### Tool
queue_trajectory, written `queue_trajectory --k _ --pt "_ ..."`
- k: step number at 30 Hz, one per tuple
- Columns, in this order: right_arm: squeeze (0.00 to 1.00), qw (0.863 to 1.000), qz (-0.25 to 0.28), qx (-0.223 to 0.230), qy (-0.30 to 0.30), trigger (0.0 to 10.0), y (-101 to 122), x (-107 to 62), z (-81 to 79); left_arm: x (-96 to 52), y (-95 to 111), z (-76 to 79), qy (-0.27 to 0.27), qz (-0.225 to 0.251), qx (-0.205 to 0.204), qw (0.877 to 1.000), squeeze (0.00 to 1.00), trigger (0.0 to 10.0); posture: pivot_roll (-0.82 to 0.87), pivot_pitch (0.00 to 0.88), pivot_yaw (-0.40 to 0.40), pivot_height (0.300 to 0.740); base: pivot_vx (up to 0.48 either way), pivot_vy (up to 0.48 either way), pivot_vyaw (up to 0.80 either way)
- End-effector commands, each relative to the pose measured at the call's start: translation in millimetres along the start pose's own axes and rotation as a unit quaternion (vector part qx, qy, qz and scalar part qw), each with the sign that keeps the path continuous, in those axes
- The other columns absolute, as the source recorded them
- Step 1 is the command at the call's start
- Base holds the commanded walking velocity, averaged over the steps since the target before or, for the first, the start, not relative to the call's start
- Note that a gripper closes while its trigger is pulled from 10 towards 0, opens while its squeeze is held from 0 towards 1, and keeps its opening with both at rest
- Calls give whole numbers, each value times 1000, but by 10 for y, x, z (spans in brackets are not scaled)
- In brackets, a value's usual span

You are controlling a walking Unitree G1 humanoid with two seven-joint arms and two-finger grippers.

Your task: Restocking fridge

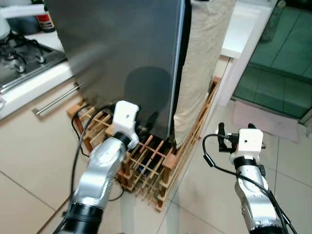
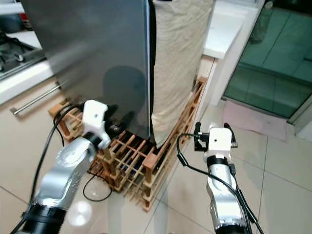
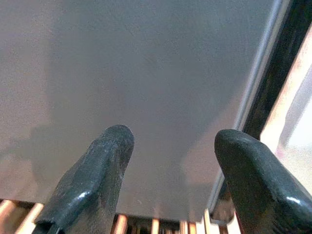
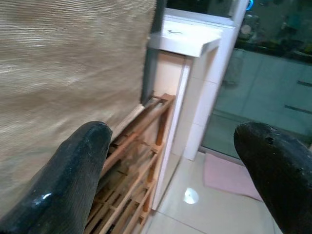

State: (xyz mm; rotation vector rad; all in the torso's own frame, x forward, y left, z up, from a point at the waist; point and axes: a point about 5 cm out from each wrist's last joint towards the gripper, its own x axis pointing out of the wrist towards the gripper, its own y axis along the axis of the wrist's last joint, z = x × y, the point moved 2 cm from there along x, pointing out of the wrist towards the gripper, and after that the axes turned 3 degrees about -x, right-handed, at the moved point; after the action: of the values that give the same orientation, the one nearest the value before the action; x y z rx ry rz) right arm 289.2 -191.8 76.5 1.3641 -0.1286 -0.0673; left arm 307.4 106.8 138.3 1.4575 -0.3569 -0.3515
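Two silver arms are raised at six o'clock. Spread wide, the left gripper (image 3: pixel 168 161) is aimed at the grey steel fridge door (image 1: pixel 122 53) above the wooden lattice rack (image 1: pixel 151 163). At four o'clock, the right gripper (image 4: pixel 180 161) is likewise held wide beside the beige cloth (image 1: pixel 202 58).

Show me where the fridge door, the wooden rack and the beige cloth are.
fridge door (image 1: pixel 122 53): left eye view, middle of its grey front.
wooden rack (image 1: pixel 168 163): left eye view, corner post near the door's lower edge.
beige cloth (image 2: pixel 178 53): right eye view, middle of the hanging fabric.
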Motion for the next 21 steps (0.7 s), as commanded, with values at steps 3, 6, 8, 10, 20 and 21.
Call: queue_trajectory --k 3,6,8,10,20,21 --pt "0 1000 -3 -2 2 10000 0 31 -15 15 268 120 -31 68 18 997 0 10000 -43 0 -35 740 0 -461 0" --pt "0 1000 -1 -1 5 10000 15 50 -34 26 262 139 -35 65 16 997 0 10000 -41 0 -36 740 0 -458 0" --pt "0 1000 -1 -2 8 10000 28 65 -40 30 248 151 -36 60 15 997 0 10000 -43 0 -36 740 0 -454 0" --pt "0 1000 0 -2 8 10000 32 76 -37 47 237 126 -27 57 19 998 0 10000 -46 0 -35 740 0 -450 0" --pt "0 1000 21 -4 8 10000 161 186 -32 270 186 73 14 34 32 999 0 10000 -77 0 -32 740 49 -126 0" --pt "0 1000 21 -4 8 10000 161 186 -32 270 186 73 14 34 32 999 0 10000 -77 0 -32 740 0 0 0"
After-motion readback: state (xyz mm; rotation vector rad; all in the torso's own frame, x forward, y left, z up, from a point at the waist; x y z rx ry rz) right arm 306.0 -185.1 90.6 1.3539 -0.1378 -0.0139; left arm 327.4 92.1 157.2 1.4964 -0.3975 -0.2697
